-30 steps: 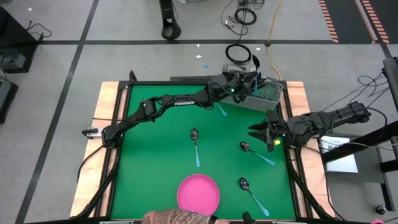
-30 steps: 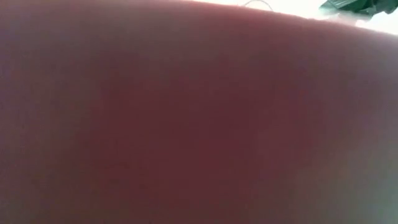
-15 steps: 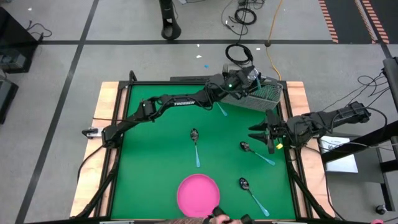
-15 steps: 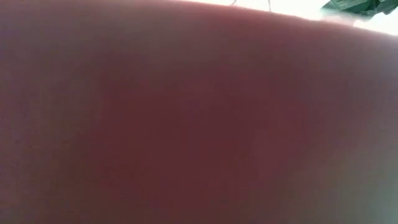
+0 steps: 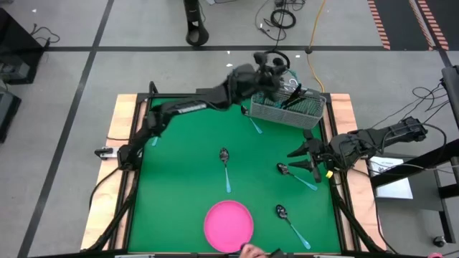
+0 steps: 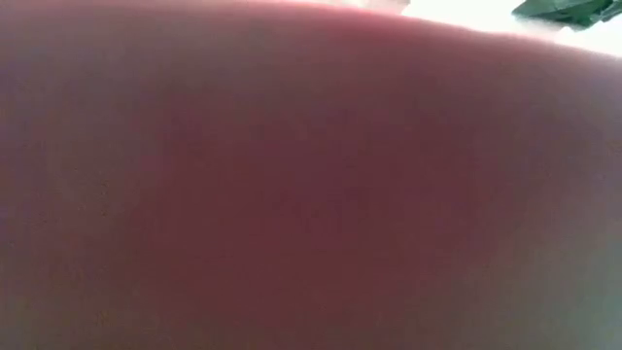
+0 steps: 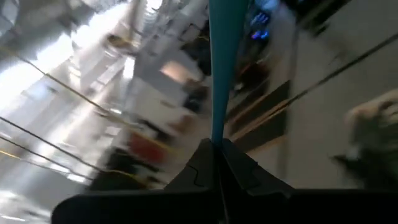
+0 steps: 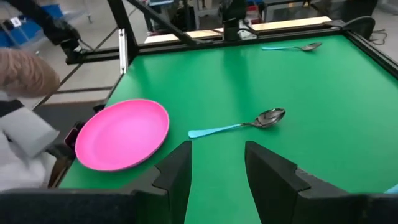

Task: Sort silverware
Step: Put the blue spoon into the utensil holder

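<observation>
One camera hangs overhead, looking straight down on the whole worktop point(image 5: 179, 179). The low one is smothered by something reddish pressed close. The right wrist camera looks low across the worktop, sharing the pink plate point(image 8: 122, 134) with the overhead view.

Pink plate point(image 5: 229, 222) near front table edge; wire basket point(image 5: 287, 109) back right.

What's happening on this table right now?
Silverware sorting is under way. The left end effector, raised near the grey wire-mesh basket, is shut on a thin light-blue utensil handle. The right end effector is open beside a blue-handled spoon. Four more spoons lie loose on the green mat, near a round pink plate.
</observation>
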Tool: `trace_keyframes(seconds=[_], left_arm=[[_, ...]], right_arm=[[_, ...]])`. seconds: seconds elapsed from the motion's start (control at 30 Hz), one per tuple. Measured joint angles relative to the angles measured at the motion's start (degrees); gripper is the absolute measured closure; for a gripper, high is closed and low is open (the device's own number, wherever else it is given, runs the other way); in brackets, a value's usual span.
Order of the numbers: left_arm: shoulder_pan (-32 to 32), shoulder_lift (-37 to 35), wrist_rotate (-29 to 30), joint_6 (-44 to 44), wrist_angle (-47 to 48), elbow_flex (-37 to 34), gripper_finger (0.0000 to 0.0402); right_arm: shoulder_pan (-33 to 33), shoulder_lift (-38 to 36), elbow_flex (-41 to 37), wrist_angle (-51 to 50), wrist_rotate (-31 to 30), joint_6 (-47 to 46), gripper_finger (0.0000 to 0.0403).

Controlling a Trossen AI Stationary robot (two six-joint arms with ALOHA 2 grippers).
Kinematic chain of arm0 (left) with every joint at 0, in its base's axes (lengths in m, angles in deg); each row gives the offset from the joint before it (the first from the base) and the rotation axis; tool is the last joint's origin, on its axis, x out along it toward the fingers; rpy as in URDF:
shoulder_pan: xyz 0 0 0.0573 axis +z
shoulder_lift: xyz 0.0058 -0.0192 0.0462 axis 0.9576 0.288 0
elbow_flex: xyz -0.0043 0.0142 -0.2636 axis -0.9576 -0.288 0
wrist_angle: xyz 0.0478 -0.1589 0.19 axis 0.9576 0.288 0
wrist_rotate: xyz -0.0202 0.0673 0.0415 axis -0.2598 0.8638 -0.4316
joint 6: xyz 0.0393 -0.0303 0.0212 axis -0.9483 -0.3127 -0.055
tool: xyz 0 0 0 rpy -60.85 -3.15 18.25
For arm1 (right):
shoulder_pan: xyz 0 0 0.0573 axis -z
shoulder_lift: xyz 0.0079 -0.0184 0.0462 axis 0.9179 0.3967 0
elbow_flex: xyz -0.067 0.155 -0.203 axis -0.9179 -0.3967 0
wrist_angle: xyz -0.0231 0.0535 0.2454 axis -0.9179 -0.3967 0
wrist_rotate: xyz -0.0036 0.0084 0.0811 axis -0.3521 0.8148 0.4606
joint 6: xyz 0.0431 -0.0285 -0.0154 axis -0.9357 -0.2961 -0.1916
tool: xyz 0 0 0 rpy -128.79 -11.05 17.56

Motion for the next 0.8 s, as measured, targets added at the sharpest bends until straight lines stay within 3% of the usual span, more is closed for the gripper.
trace_keyframes(seconds=[0.1,0.33,0.43,0.53,0.6,0.8], left_arm=[[1.5,-3.5,-7.9,15.4,10.2,0.0,0.04],[7.3,-7.9,-49.9,39.0,37.6,0.0,0.04],[8.6,-7.8,-61.6,45.1,47.0,-0.5,0.04],[8.4,-7.9,-65.9,49.7,49.6,-4.5,0.04],[7.4,-7.7,-67.3,52.9,50.6,-7.5,0.04],[4.3,-7.7,-69.2,55.1,48.1,-15.3,0.04]], right_arm=[[0.0,0.0,0.0,-1.1,0.1,0.7,0.0266],[-0.1,0.1,0.0,-2.5,-0.4,2.3,0.0266],[-0.1,0.3,0.0,-1.6,-3.6,8.0,0.0266],[0.0,1.7,0.0,0.5,-10.2,20.6,0.0266],[0.0,3.6,0.0,3.9,-13.8,33.8,0.0266],[0.0,11.2,0.0,14.6,-16.0,73.8,0.0266]])
